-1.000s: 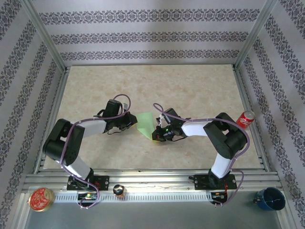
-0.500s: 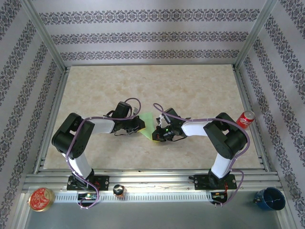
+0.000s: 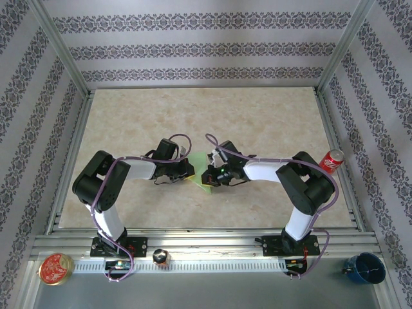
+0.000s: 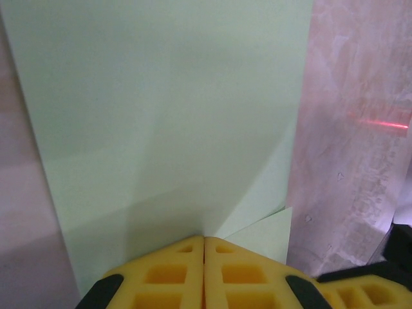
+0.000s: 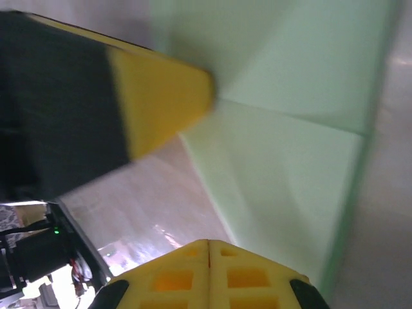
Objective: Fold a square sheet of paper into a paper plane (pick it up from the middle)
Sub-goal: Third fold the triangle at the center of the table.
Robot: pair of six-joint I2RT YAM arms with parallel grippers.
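The square sheet of paper [image 3: 201, 175] is pale green, folded into layers with creases, and lying on the table's middle under both grippers. My left gripper [image 3: 190, 168] comes at it from the left, and its yellow jaws are shut and press down on top of the paper. In the left wrist view the gripper [image 4: 205, 239] presses on the sheet [image 4: 161, 116], which spreads away ahead of it. My right gripper [image 3: 207, 175] is shut, empty, just over the paper. In the right wrist view that gripper [image 5: 208, 242] is closed above the paper [image 5: 290, 167], with the left gripper's yellow fingers [image 5: 161, 103] touching it beyond.
A red soda can [image 3: 332, 161] stands at the table's right edge. Below the front rail sit a round red tin [image 3: 55, 268], a small dark knob [image 3: 159, 257] and a blue cup [image 3: 365, 267]. Metal frame posts border the marble tabletop [image 3: 257, 122].
My left arm moved down and slightly right, and its shut jaws now press on the paper. The right gripper, closed and empty, shifted slightly up and left.
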